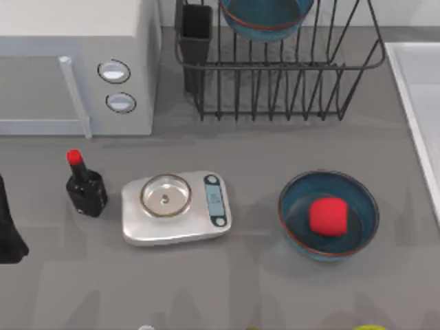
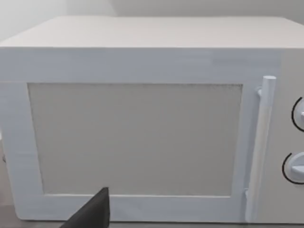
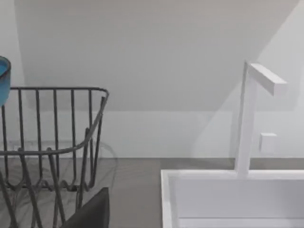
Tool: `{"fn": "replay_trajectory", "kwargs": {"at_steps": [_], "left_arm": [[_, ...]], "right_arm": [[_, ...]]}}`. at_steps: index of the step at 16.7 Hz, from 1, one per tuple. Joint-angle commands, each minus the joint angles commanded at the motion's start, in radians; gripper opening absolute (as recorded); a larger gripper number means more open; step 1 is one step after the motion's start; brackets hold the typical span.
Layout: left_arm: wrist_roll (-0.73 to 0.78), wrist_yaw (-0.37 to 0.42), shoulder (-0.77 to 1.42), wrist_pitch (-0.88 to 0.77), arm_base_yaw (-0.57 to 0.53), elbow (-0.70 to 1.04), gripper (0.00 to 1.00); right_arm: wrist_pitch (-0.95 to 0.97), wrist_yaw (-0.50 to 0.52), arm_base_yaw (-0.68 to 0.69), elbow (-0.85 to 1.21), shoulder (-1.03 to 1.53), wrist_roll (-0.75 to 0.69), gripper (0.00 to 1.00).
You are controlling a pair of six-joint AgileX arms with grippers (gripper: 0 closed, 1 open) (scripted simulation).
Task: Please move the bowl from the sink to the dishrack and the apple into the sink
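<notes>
Top view — one bowl racked, apple not yet in the sink.

Left gripper [image 1: 8,237] is out of the top view, facing the microwave; whether it is released or clenched cannot be told. Right gripper: a dark fingertip appears in the right wrist view, facing the dishrack and sink, and its state cannot be told either. Outward from there: a teal bowl [image 1: 265,17] rests in the dishrack [image 1: 289,75] at the back — that half of the task reads as done. The apple [image 1: 327,216] lies inside a second bowl [image 1: 328,214] on the table, near the sink [image 1: 416,96] at the right edge but apart from it. Judged remaining: lift the apple and place it in the sink. A scale [image 1: 175,207] and microwave [image 1: 75,69] stand untouched.
</notes>
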Motion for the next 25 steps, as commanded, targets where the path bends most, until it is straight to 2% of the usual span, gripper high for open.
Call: {"fn": "replay_trajectory", "kwargs": {"at_steps": [5, 25], "left_arm": [[0.000, 0.000, 0.000, 0.000, 0.000, 0.000, 1.00], [0.000, 0.000, 0.000, 0.000, 0.000, 0.000, 1.00]], "right_arm": [[-0.095, -0.115, -0.109, -0.098, -0.142, 0.002, 1.00], [-0.095, -0.115, -0.109, -0.098, -0.142, 0.002, 1.00]]}}
